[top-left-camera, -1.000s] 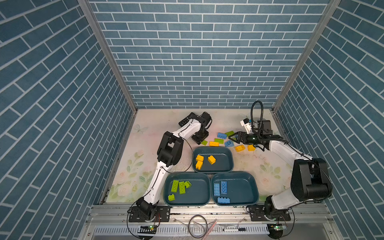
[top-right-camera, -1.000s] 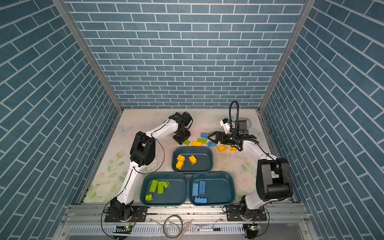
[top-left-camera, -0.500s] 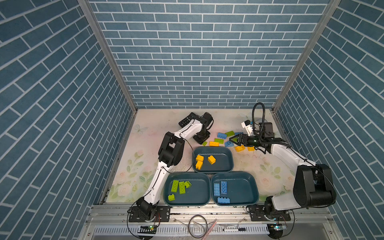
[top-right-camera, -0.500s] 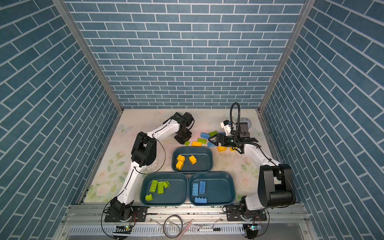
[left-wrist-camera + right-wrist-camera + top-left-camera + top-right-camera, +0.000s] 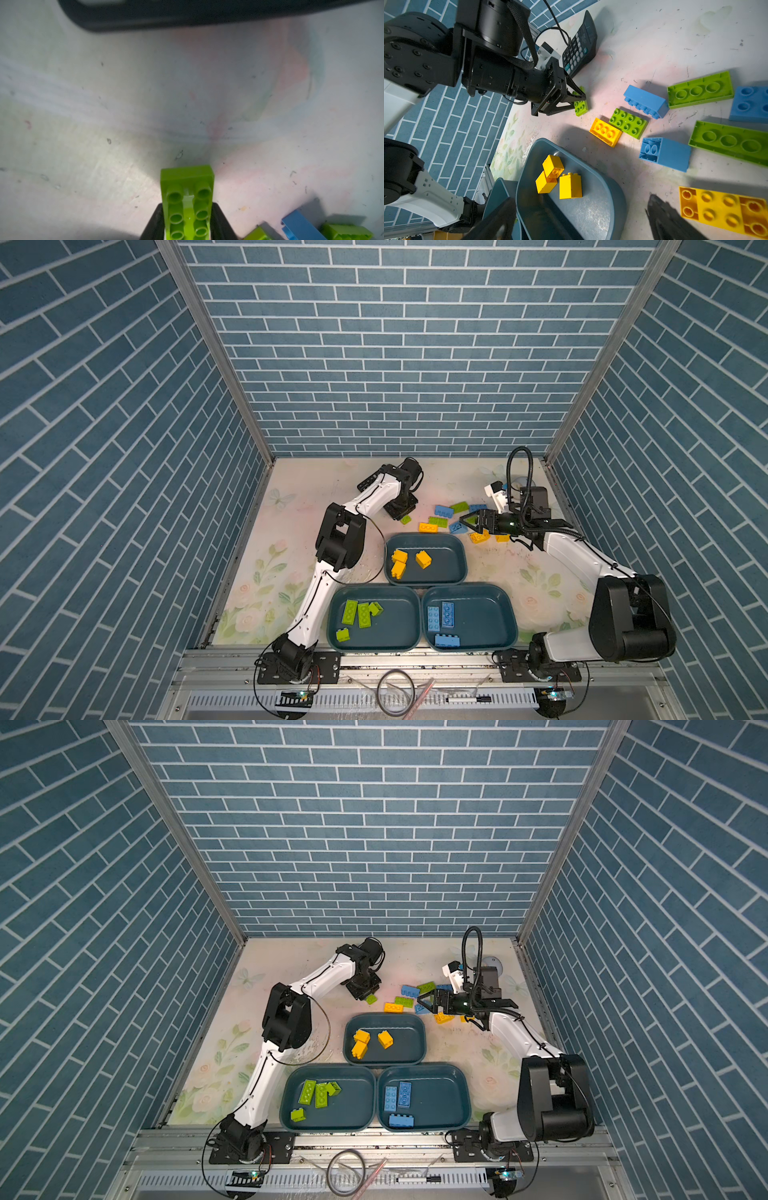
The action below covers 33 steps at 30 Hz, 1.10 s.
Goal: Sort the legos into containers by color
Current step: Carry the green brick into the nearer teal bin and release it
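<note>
Left gripper, as we see it, has its black fingers pressed on both sides of a small lime green brick, low over the floral table. We cannot tell whether the brick rests on the surface. Our right gripper hangs with its jaws spread wide and holds nothing. A light blue brick lies just ahead of its fingertips, and yellow bricks lie just beside it. Nearer the rail we see three teal trays. The far tray holds three yellow bricks, the near left tray four green ones and the near right tray three blue ones. Between the two grippers lie the loose bricks, green, blue and yellow, apart from the clamped brick. A black calculator sits near the left gripper.
</note>
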Tool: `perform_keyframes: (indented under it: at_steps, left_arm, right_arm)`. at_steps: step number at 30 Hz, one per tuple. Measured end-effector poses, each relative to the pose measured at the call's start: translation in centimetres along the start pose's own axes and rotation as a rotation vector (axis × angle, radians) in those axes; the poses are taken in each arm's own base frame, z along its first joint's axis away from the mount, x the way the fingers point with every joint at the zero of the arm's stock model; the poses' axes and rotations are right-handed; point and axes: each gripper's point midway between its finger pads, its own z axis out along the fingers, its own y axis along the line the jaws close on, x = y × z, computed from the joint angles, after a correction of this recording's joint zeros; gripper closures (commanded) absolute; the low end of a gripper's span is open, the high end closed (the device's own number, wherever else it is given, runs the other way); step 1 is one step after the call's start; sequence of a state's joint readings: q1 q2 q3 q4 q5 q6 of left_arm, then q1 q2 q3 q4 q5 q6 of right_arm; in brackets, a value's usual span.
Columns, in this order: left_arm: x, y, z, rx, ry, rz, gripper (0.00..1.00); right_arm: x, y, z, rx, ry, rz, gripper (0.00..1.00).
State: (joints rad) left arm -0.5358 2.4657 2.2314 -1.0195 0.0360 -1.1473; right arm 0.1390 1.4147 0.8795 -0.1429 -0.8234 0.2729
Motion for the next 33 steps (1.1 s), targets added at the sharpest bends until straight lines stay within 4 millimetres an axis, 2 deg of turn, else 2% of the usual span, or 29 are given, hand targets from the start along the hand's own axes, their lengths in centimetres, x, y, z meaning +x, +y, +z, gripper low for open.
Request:
perform_keyframes:
  at_steps: [5, 8, 12, 15, 19, 23, 27, 33]
  left_arm:
    - [-0.9, 0.4, -1.6, 0.002, -0.015, 0.095, 0.70]
    - [-0.5, 0.8, -3.7, 0.016, -0.014, 0.165, 0.69]
    - [1.2, 2.4, -8.6, 0.054, -0.002, 0.259, 0.70]
    - [2.8, 4.3, -12.5, 0.091, 0.003, 0.317, 0.70]
    - [6.4, 7.6, -15.4, 0.110, 0.033, 0.392, 0.70]
    - [11.4, 11.5, -15.8, 0.080, 0.104, 0.465, 0.70]
    - [15.8, 15.6, -15.5, 0.044, 0.163, 0.508, 0.70]
    - [19.7, 21.4, -14.6, -0.009, 0.206, 0.488, 0.69]
  right_arm:
    - [-0.4, 0.4, -0.3, -0.004, -0.020, -0.021, 0.02]
    - [-0.4, 0.7, -0.5, -0.007, -0.028, -0.027, 0.02]
    - [-0.7, 1.3, -0.9, -0.015, -0.042, -0.038, 0.02]
    - [-0.8, 2.1, -1.0, -0.029, -0.046, -0.056, 0.02]
    - [-0.3, 4.1, -0.8, -0.063, -0.032, -0.095, 0.02]
    - [0.6, 6.3, -0.3, -0.103, -0.008, -0.135, 0.02]
    - [2.5, 7.5, 0.1, -0.128, 0.030, -0.149, 0.02]
    - [4.7, 7.7, 0.5, -0.126, 0.076, -0.140, 0.02]
